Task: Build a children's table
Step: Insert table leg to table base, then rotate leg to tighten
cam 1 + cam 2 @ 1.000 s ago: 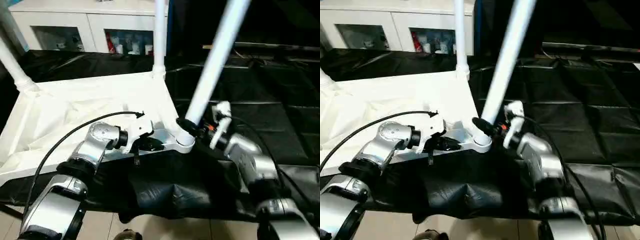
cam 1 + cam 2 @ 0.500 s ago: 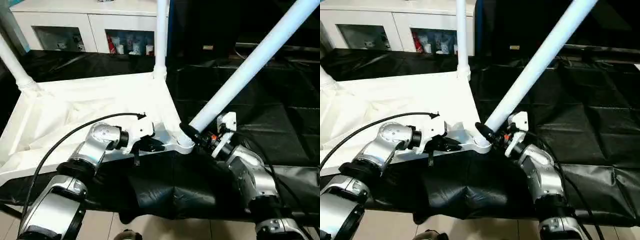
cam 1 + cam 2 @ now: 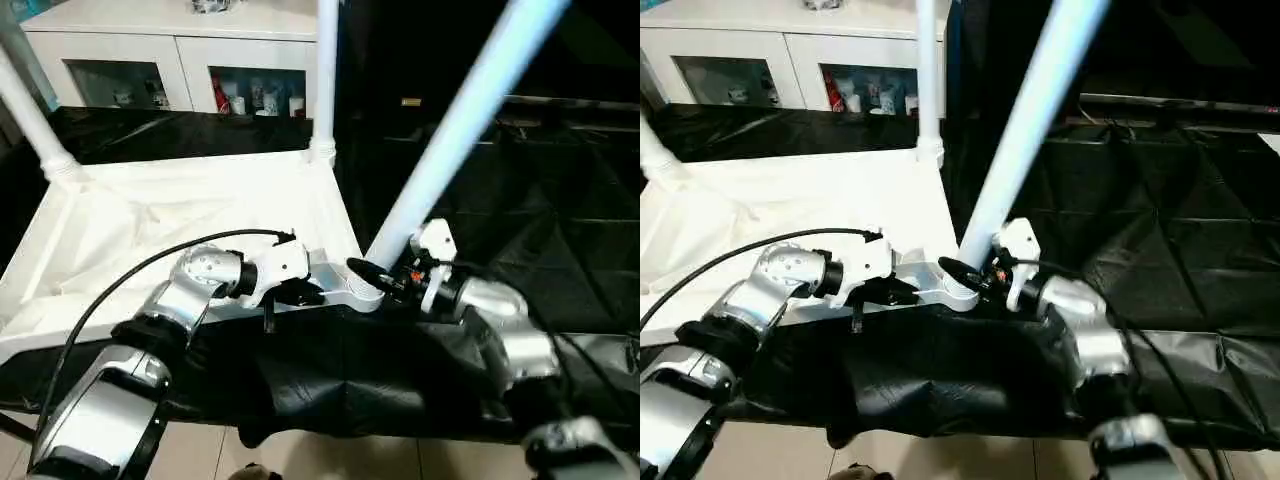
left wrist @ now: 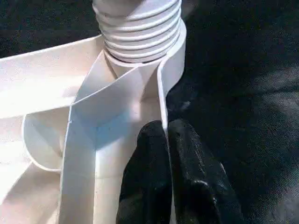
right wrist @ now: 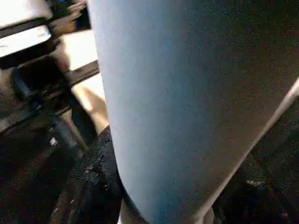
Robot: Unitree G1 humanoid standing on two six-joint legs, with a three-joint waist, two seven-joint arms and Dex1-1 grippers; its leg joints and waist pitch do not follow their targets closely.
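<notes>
The children's table lies upside down: its white tabletop rests on the black-draped work table. Two white legs stand upright in the far corners, one at the left and one at the right. A third leg leans up and to the right from the near right corner socket. My right gripper is shut on that leg's base, one finger against the tube. The leg's threaded end sits at the socket. My left gripper is shut on the tabletop's thin rim beside that corner.
A white cabinet with glass doors stands behind the work table. Black cloth covers the table to the right of the tabletop and hangs over the near edge. A black cable loops over my left forearm.
The held leg swung far over to the right half a second ago and now stands steeper again. My left gripper has kept its hold on the rim.
</notes>
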